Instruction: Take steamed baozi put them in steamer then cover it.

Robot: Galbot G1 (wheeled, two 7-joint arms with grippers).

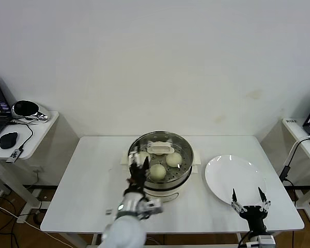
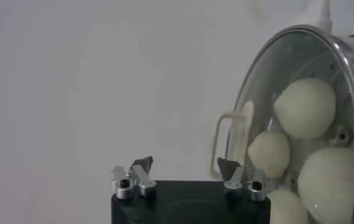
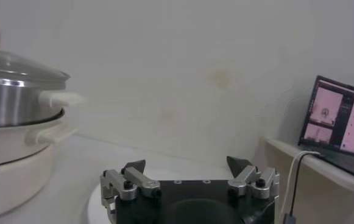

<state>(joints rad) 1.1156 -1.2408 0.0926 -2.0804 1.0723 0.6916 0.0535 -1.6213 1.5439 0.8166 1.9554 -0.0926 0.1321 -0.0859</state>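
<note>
- The left gripper [image 1: 139, 166] hangs over the steamer's rim at about nine o'clock, its fingers spread apart and holding nothing; the left wrist view shows both fingertips clear of the lid handle
- The right gripper [image 1: 250, 200] waits at five o'clock from the steamer, over the near edge of the white plate [image 1: 232, 170], fingers wide and empty
- The steamer [image 1: 185, 153] stands at the middle of the white table [image 1: 93, 175], shiny pot on its pale base
- The cover [image 1: 156, 140] sits on top of the pot, glass down and its cream handle [image 1: 160, 150] near twelve o'clock of the pot's centre; from the side, in the right wrist view, it looks seated level on the rim
- Under the glass I can make out the steamed baozi [image 1: 157, 171], four in the left wrist view, all inside the pot
- The plate at three o'clock from the steamer has no buns on it
- To my eye the job looks finished: buns in, lid on, grip let go; only pulling the left arm clear seems left
</note>
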